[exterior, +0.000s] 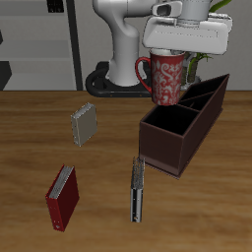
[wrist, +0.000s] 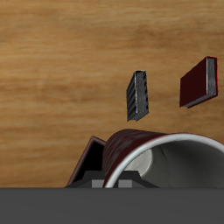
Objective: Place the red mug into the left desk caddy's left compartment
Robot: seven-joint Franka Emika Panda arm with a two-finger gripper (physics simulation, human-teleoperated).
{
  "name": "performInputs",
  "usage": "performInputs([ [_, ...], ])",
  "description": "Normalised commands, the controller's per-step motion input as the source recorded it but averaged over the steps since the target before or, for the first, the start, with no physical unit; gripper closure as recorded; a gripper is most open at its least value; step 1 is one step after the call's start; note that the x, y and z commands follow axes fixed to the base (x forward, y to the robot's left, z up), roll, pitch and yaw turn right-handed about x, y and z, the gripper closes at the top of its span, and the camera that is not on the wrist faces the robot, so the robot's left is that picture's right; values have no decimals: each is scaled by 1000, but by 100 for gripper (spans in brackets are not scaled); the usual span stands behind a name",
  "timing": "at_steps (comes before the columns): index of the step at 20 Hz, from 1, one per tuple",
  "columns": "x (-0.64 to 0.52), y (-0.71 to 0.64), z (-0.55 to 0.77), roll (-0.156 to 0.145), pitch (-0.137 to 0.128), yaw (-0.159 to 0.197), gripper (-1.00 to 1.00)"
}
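Above the back part of the table, clear of the wood, the red mug hangs from the gripper, which comes down on it from the top. The jaws are clamped on the mug's rim, one finger presumably inside and one outside, though the fingertips themselves are hidden by the gripper body in the exterior view. The mug stays upright, handle out to the side away from the caddy. Holding it by the rim keeps the base free, which suits lowering it straight into a compartment.

The left desk caddy lies just beside and below the mug, running at an angle from near the table's middle toward its back edge, open top up. The mug sits over the caddy's near long wall rather than squarely over any section, so it appears to be in transit; which section is the target I cannot settle from here.

In the wrist view the mug's white interior fills the foreground, with a striped book and a red book upright on the wood beyond. A grey book lies apart from the caddy.
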Motion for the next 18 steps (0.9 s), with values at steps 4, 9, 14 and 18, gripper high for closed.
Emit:
performInputs([
  [4, -679, -125, 248, 39, -14, -64, 100],
  [9, -523, -170, 178, 25, -24, -75, 100],
  [14, -366, -111, 37, 9, -18, -65, 100],
  [18, -253, -111, -111, 1, 9, -37, 100],
])
